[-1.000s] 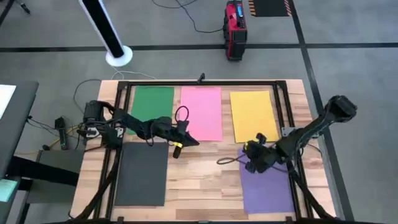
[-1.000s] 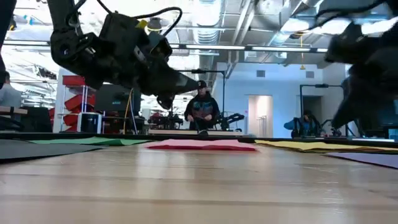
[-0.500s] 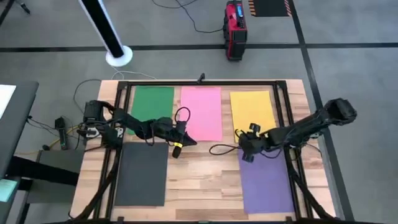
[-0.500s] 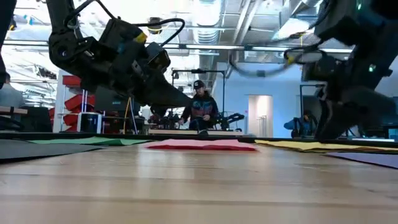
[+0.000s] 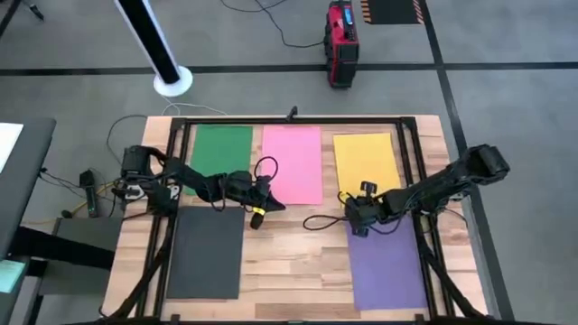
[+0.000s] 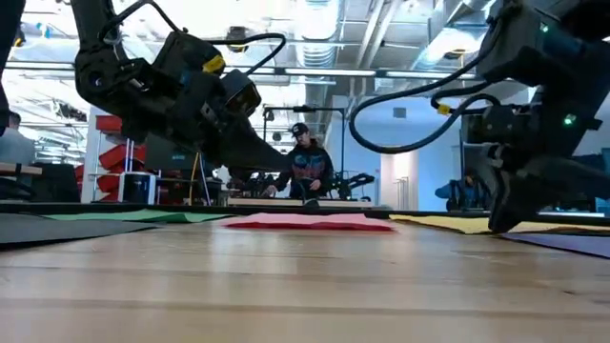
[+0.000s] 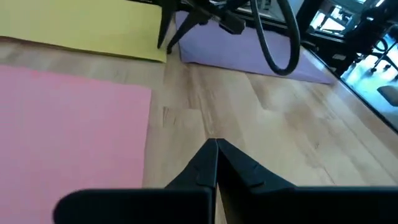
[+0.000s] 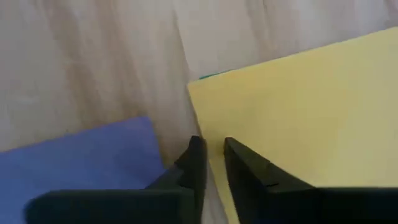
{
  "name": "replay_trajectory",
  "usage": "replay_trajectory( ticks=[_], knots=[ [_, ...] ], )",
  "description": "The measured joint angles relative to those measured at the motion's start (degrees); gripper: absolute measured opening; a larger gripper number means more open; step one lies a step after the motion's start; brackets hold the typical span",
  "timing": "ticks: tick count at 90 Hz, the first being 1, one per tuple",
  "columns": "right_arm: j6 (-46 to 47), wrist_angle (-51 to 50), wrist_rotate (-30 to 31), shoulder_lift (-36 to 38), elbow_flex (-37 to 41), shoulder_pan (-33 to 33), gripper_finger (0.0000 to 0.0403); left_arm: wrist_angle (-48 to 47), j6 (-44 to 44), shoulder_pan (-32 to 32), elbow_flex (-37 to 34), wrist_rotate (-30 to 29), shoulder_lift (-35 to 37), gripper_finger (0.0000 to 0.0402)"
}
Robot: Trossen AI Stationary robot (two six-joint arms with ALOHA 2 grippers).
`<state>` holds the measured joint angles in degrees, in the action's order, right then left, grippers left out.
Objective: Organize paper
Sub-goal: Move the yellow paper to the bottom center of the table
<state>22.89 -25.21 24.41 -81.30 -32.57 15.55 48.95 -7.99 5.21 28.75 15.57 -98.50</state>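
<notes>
While the right tool (image 5: 355,217) hovers with its fingers nearly closed on nothing at the yellow sheet's (image 5: 366,168) near-left corner, just beside the purple sheet (image 5: 386,269), our left tool (image 5: 265,206) waits clenched by the pink sheet (image 5: 293,163). We judge this paper thin, limp and slippery on the surface (image 5: 289,262), best pinched at a lifted corner. We see no readable labels.

Left arm reaches from table's left edge toward centre, wrist low; left gripper (image 5: 276,207) fingers pressed together, tips meeting. Right arm stretches in from right edge, nearly level, forearm low; right gripper (image 5: 349,204) fingers (image 8: 194,163) parted by narrow gap, pointing down at tabletop.
</notes>
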Motion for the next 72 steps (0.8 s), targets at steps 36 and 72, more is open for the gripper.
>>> replay_trajectory(
  ticks=[36,72],
  knots=[
    [-1.6,-2.2,-0.3,0.1,-4.9,-0.2,0.0001,-0.6,-0.7,0.0,0.0,0.1,0.0,0.0000],
    [-2.4,-2.9,0.1,-5.1,-4.1,-2.8,0.0092,-1.6,-0.6,0.0,0.0,0.2,0.0,0.0000]
  ],
)
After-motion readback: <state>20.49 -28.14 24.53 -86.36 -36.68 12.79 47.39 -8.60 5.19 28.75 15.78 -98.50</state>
